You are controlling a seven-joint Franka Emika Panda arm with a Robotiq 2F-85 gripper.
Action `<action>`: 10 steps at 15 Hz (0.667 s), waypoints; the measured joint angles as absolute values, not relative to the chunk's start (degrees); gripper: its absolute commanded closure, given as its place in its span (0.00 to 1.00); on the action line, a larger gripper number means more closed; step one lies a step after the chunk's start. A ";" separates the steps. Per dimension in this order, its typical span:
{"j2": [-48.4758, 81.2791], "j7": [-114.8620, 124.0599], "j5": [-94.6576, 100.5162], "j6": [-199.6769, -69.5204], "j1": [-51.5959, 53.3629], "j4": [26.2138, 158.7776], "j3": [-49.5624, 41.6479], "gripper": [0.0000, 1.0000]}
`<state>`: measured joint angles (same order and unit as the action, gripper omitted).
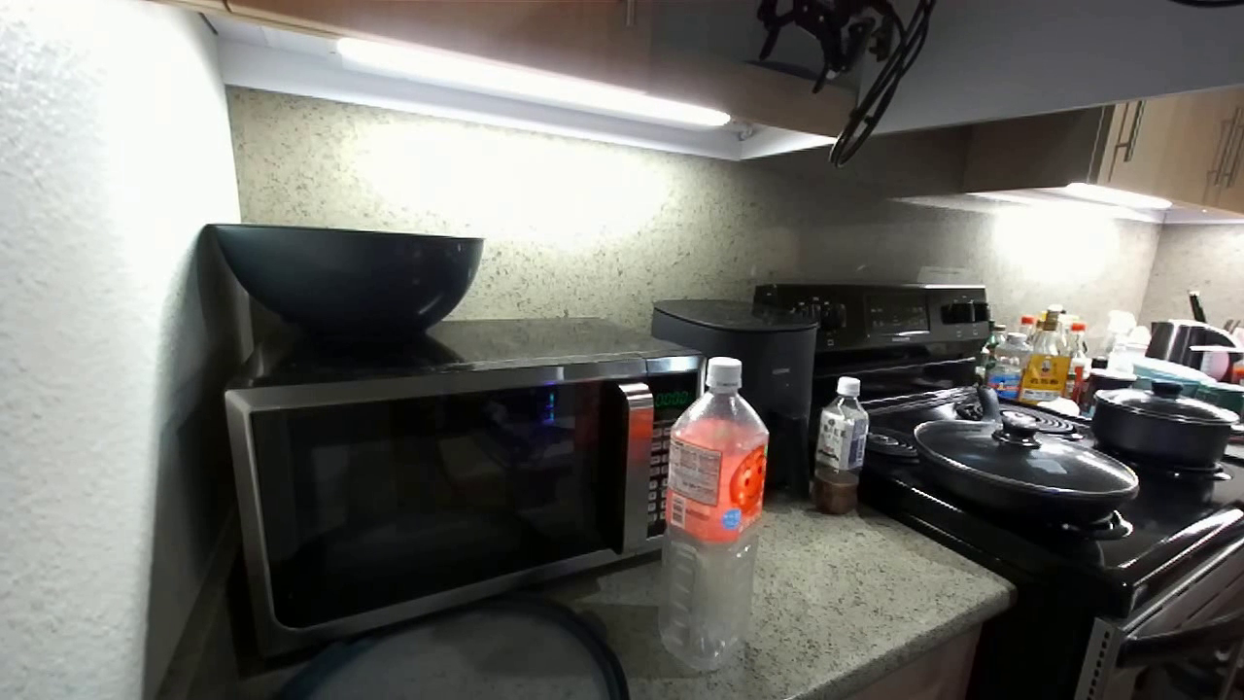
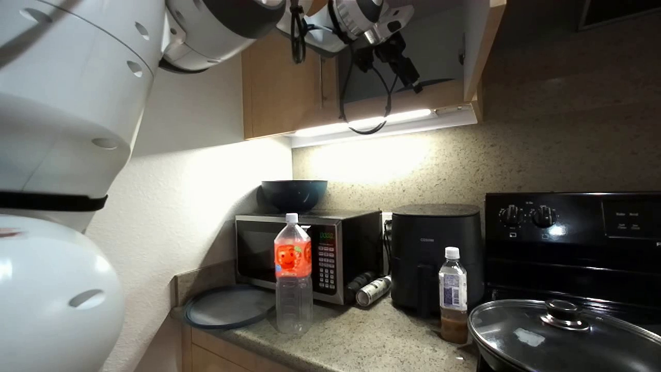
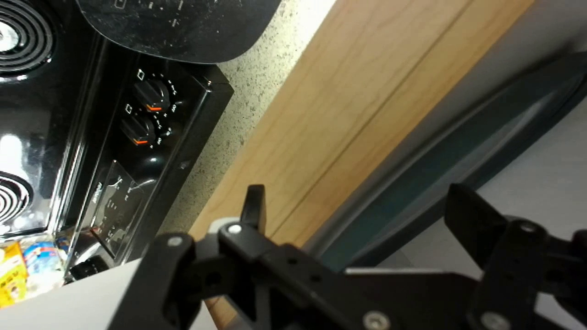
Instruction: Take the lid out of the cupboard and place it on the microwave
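The claw (image 3: 357, 201) is positioned at the open cupboard (image 2: 284, 88), its jaws parted wide. In the wrist view, the lid (image 3: 412, 190) is seen between them, inside the cupboard. On the surface (image 2: 372, 336), the microwave (image 1: 437, 496) is topped by a bowl (image 1: 350, 277).

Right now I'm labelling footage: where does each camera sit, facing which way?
Wrist view: behind the open gripper, which shows; facing the lid inside the cupboard.
Exterior view: near the microwave, facing along the counter toward the stove; gripper at top.
Exterior view: beside the arm, which shows with its gripper; faces counter and cupboard.
Both exterior views share the bowl.
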<state>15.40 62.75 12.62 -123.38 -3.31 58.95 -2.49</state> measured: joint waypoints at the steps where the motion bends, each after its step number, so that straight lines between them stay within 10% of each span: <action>1: 16.17 62.79 12.62 -122.81 -3.32 58.43 -2.75 0.00; 6: 20.12 62.82 12.63 -121.20 -3.31 53.33 -3.89 0.00; 7: 20.64 62.82 12.63 -121.20 -3.31 52.31 -4.03 0.25; 10: 21.14 62.82 12.63 -121.14 -3.31 50.14 -4.09 0.40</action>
<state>21.14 62.82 12.63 -121.14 -3.31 50.14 -4.09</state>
